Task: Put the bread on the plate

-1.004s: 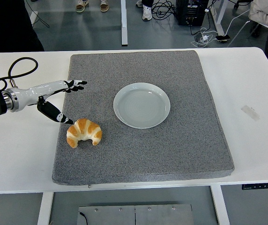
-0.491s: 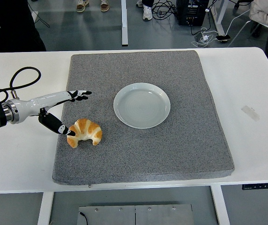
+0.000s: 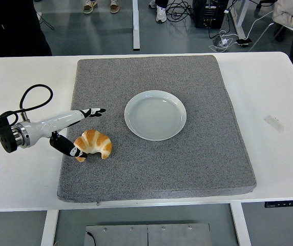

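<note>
While my left hand [image 3: 77, 130] stays spread, thumb touching the golden curved croissant [image 3: 92, 144], it lies just right of my palm; round pale plate [image 3: 155, 115] further right.

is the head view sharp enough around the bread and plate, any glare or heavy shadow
Head view: even, soft lighting; the croissant and plate are in focus with no motion blur. The plate shows only a faint sheen, no blown-out glare. Shadows are weak, a thin one under the left hand. The white table is bright but keeps detail.
</note>
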Robot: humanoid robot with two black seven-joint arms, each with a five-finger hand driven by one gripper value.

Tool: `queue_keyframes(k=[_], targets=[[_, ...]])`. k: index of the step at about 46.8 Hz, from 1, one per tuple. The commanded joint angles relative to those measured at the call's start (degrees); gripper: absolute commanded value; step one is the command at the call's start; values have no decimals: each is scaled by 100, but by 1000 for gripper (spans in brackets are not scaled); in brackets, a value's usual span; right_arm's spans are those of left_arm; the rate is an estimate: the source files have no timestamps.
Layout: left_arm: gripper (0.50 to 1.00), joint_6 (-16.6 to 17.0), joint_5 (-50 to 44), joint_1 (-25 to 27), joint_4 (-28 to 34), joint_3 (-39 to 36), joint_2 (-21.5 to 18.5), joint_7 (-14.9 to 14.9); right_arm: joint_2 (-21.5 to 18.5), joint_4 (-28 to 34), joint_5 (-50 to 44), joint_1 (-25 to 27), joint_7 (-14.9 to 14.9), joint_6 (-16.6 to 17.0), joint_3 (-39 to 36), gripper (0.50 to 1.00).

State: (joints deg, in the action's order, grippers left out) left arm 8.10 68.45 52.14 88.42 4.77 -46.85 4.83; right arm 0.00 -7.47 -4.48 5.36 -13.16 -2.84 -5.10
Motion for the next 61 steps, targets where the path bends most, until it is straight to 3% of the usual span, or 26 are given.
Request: queue_keyframes(k=[1, 11, 22, 44, 50, 61], targets=[[971, 208, 98, -2, 0, -125, 79, -9, 0, 0, 0, 0, -2, -6, 0, 1000], [971, 789, 414, -55, -26, -327, 211, -96, 0, 0, 0, 0, -2, -6, 0, 1000], [971, 1044, 432, -99, -88, -327, 237, -96, 0, 0, 0, 0, -2, -6, 0, 1000], [958, 1387, 643, -336, -492, -336, 650, -97, 0, 0, 0, 0, 6, 3, 0, 1000], [921, 1510, 766, -389, -650, -336, 668, -105, 0, 0, 0, 0, -2, 3, 0, 1000], [757, 1545, 836, -451, -773, -336, 721, -114, 0, 0, 0, 0, -2, 3, 0, 1000]])
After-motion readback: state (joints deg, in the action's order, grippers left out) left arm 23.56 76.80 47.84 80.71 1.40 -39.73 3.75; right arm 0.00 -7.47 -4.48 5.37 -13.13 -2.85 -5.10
